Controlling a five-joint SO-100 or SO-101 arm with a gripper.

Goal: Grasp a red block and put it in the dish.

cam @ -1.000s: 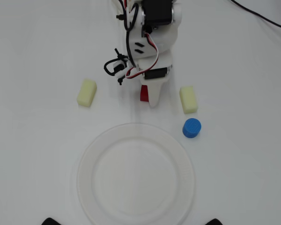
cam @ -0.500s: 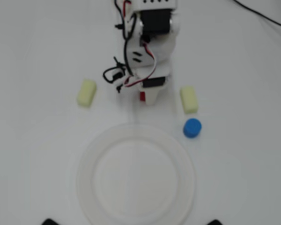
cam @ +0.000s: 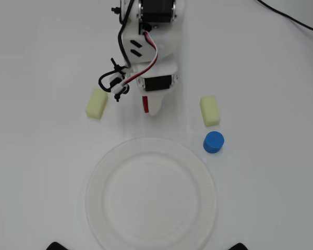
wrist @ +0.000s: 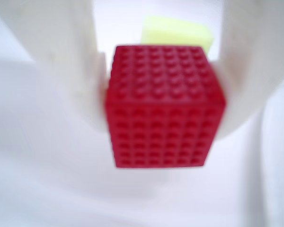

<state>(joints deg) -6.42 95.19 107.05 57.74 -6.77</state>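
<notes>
The red block (wrist: 163, 106) is a small studded cube that fills the middle of the wrist view, with a white finger (wrist: 61, 61) pressed against each side. In the overhead view only a red sliver (cam: 145, 104) shows under the white gripper (cam: 149, 107), which points down at the table just above the dish. My gripper (wrist: 163, 109) is shut on the red block. The dish (cam: 101, 172) is a large round white plate with nothing in it, in the lower middle of the overhead view.
A pale yellow block (cam: 96, 103) lies left of the gripper and another (cam: 209, 110) to its right, with a blue cylinder (cam: 213, 141) just below that one, near the dish rim. One yellow block (wrist: 177, 33) shows behind the cube. A black cable (cam: 292, 18) crosses the top right.
</notes>
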